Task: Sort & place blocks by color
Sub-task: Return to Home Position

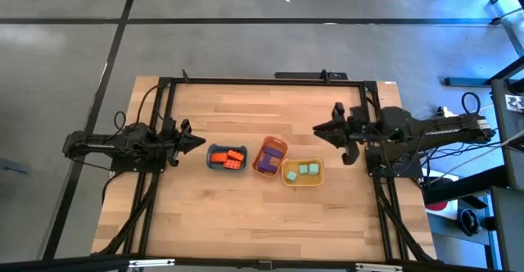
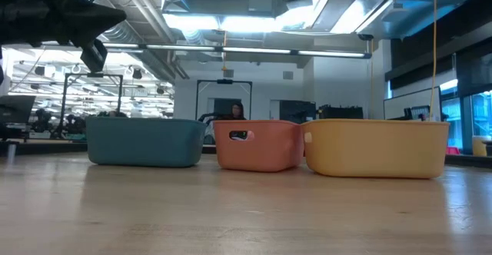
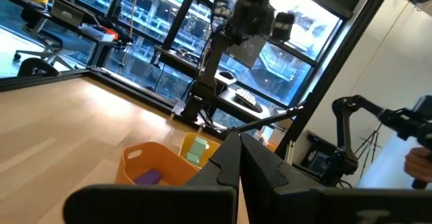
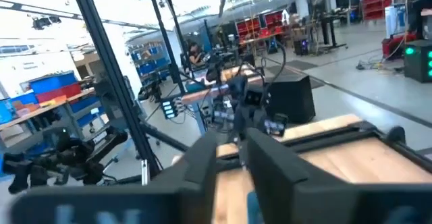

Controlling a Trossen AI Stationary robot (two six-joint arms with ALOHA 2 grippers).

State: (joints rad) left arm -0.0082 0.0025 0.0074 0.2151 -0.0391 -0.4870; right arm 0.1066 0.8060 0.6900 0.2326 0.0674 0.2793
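Three trays stand in a row mid-table. The blue tray (image 1: 214, 164) holds several orange-red blocks (image 1: 228, 156). The orange tray (image 1: 272, 142) holds purple blocks (image 1: 267, 160). The yellow tray (image 1: 314, 180) holds three mint green blocks (image 1: 303, 170). My left gripper (image 1: 199, 142) is shut and empty, pointing level at the blue tray from the table's left. My right gripper (image 1: 318, 129) hangs above the table, right of and beyond the yellow tray. Its fingers (image 4: 202, 163) stand a little apart with nothing between them.
A black frame (image 1: 262, 81) runs around the table top. Bare wood lies in front of the trays toward the near edge (image 1: 262, 239) and behind them. In the low view the trays (image 2: 257, 145) stand side by side, close together.
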